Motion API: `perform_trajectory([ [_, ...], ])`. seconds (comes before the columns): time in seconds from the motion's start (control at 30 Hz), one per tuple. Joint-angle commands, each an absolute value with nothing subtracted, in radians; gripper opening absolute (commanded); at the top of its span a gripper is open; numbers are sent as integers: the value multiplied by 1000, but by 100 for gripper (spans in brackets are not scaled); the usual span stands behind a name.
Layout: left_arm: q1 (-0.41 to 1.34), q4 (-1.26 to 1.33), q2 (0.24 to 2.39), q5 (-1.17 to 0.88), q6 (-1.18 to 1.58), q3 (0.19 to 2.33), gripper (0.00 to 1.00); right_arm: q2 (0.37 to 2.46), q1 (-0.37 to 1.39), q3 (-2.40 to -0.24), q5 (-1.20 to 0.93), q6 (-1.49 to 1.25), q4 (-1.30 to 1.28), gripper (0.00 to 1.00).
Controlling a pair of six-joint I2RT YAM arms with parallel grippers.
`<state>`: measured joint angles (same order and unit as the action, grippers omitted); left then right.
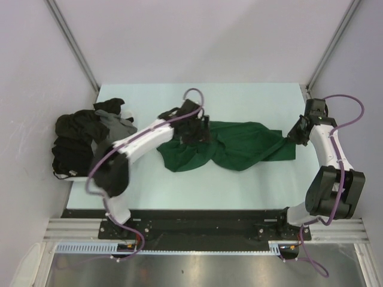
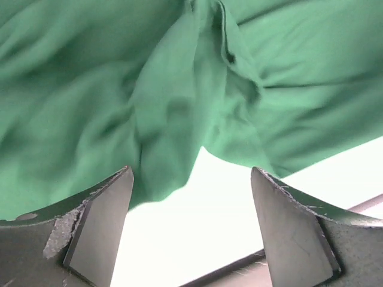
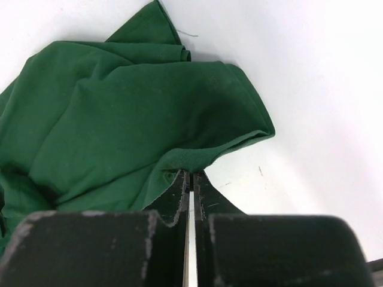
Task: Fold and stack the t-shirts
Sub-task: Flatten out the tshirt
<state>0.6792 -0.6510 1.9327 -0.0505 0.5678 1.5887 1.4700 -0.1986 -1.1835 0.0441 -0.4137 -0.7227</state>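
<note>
On the near side of the green t-shirt [image 1: 239,146], the two arms rose from their bases at the bench [image 1: 239,185] edge, one toward each end of the cloth. The green t-shirt lay rumpled across the middle of the pale bench, stretched sideways, its bulk bunched toward its left end and a narrower flap running out to its right. At that right corner sat the right pincer [image 1: 293,139]. The right wrist view showed its fingers [image 3: 173,197] pressed together with only a sliver of light between them, and the shirt's hem was caught at their tips, the fabric drawn into a small peak there. Over the shirt's left part hung the left pincer [image 1: 192,128]. Its jaws stood wide apart with nothing between them, creased green cloth filled the left wrist view beyond, and a strip of bare bench showed under the shirt's edge. Well to the left of the green t-shirt, and apart from it, lay a loose heap of black t-shirts [image 1: 72,134] at the bench's left border, with a dark grey t-shirt [image 1: 115,124] draped on the side facing the green one.
</note>
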Motion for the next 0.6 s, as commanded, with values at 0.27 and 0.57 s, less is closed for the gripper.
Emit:
perform_trajectory([
  [0.27,718,-356,1615,123,1458,1227,72,1442,-196,-1195,43,-417,-690,0],
  [0.57,779,-523,1795,307,1716,1419,69,1439,-196,-1204,52,-420,-693,0],
])
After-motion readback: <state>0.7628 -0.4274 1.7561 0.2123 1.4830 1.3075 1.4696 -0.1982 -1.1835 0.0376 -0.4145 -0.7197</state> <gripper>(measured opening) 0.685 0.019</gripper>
